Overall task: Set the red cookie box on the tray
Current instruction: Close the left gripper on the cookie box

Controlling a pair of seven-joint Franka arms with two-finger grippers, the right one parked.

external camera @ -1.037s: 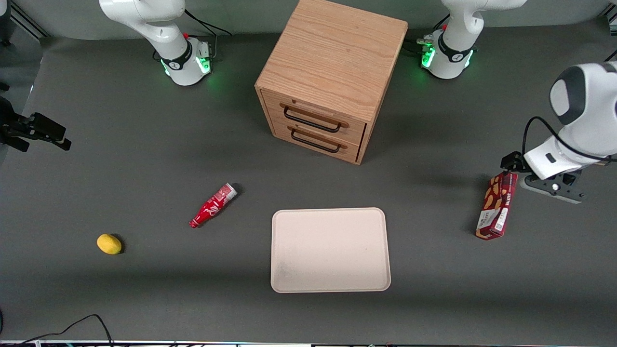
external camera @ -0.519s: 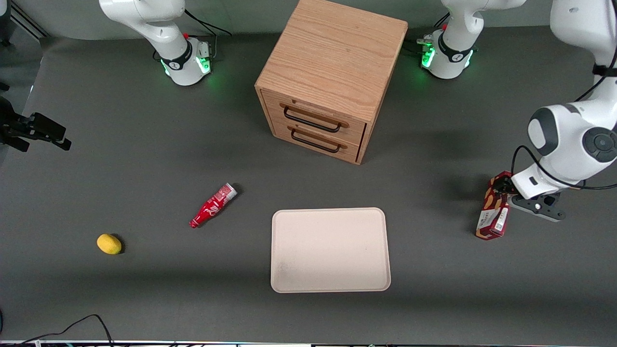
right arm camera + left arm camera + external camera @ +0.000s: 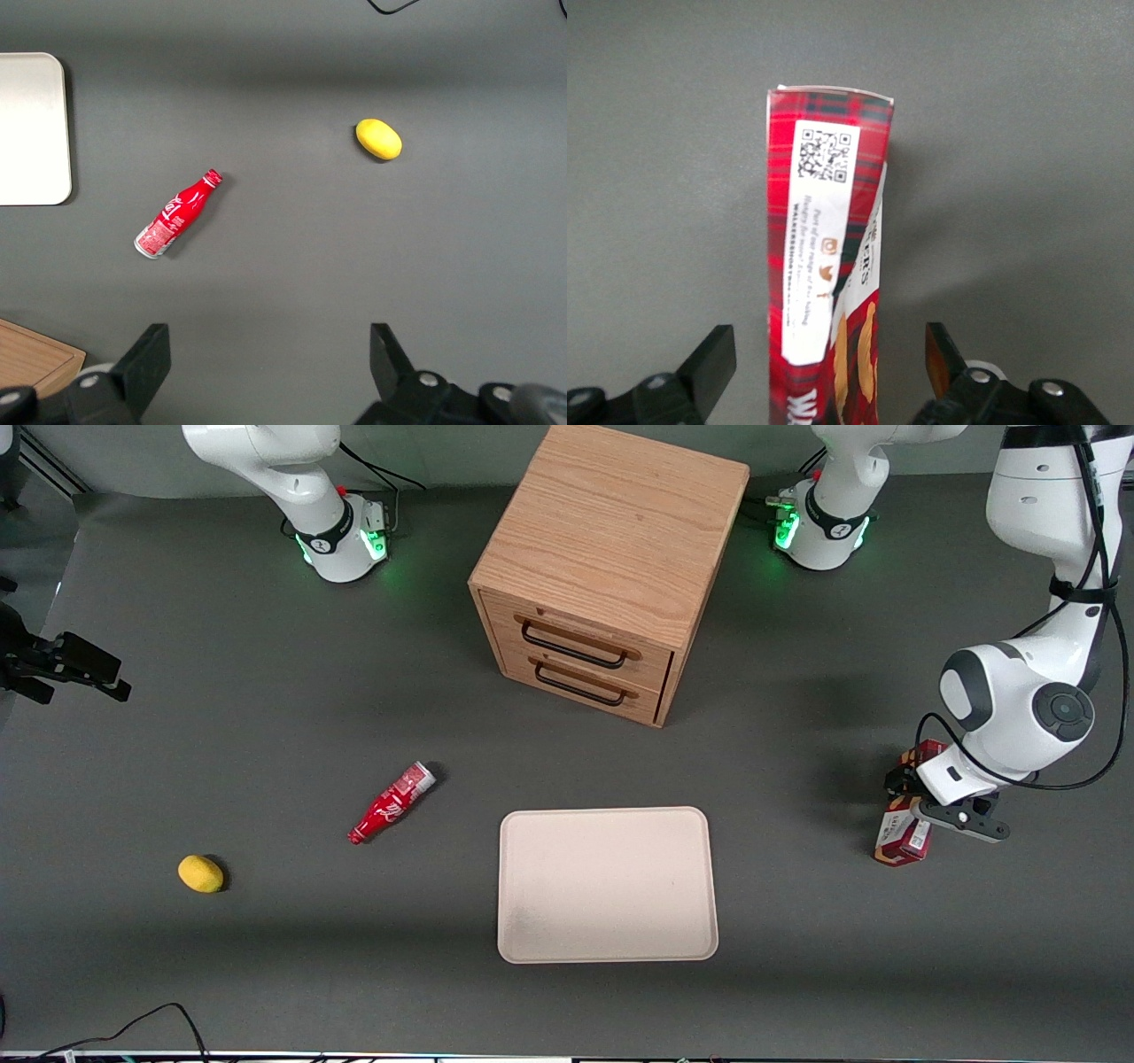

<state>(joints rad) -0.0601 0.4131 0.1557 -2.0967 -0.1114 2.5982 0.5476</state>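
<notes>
The red cookie box (image 3: 903, 839) lies flat on the dark table toward the working arm's end, level with the tray. Its plaid side and white label (image 3: 818, 230) show in the left wrist view. My left gripper (image 3: 921, 802) hangs low over the middle of the box and hides that part in the front view. In the wrist view the gripper (image 3: 830, 354) is open. One black finger (image 3: 713, 359) stands on each side of the carton, with a gap to it on both sides. The cream tray (image 3: 607, 886) lies bare near the table's middle, nearer to the front camera than the cabinet.
A wooden two-drawer cabinet (image 3: 611, 567) stands farther from the camera than the tray. A small red bottle (image 3: 392, 803) lies beside the tray toward the parked arm's end. A yellow lemon-like fruit (image 3: 201, 873) lies farther that way. A black cable (image 3: 159, 1014) loops at the front edge.
The left arm has swung round and its gripper has slid from the box's farther end to over the box's middle. The box and the other things have not moved.
</notes>
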